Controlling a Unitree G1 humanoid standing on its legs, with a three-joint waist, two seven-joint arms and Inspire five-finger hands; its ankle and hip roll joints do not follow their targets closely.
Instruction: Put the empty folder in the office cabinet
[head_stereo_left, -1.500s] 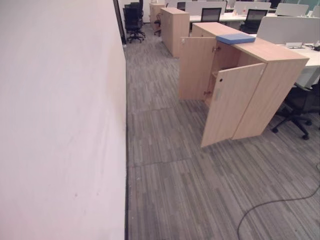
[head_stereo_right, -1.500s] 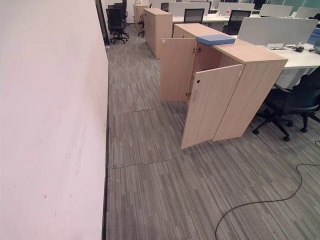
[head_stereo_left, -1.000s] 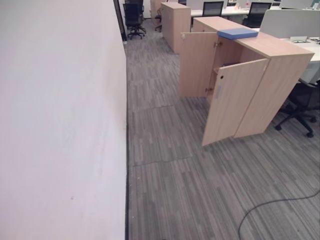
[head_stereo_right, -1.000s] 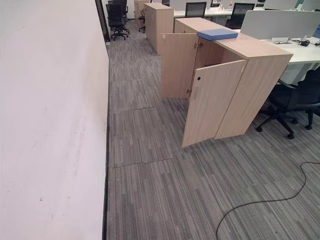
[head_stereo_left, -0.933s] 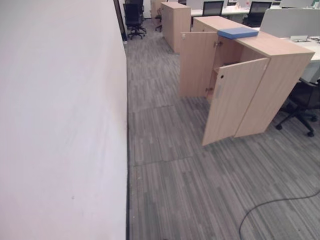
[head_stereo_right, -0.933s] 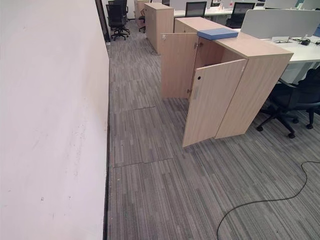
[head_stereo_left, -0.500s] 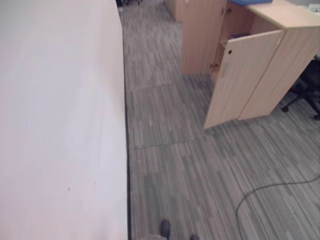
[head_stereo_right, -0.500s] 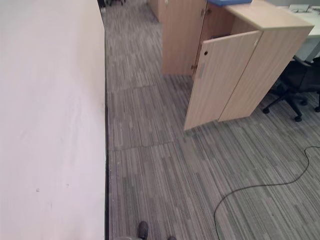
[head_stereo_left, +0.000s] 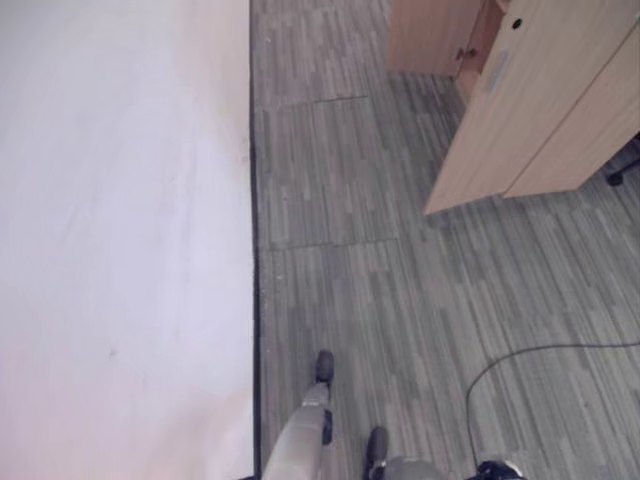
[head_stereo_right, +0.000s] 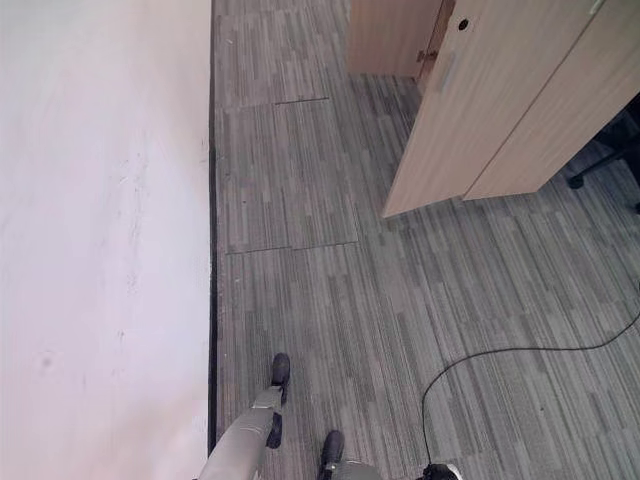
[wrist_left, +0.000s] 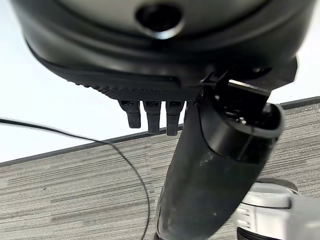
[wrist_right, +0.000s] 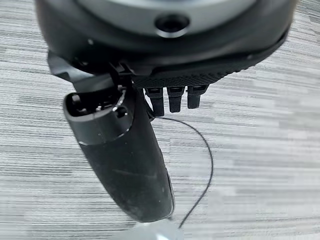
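The head camera has tipped down toward the carpet floor (head_stereo_right: 330, 300), so the office cabinet (head_stereo_right: 520, 110) sits at the upper right, both doors open. The left hand (wrist_left: 165, 75) and right hand (wrist_right: 160, 60) hang with fingers straight, holding nothing. The folder lies on top of the cabinet.

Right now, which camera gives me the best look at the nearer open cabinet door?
The right eye view: the cabinet door runs from its handle down to its bottom corner on the carpet. The left eye view shows the same door, slightly more cropped. Both wrist views look past each robot hand at carpet, not the cabinet.
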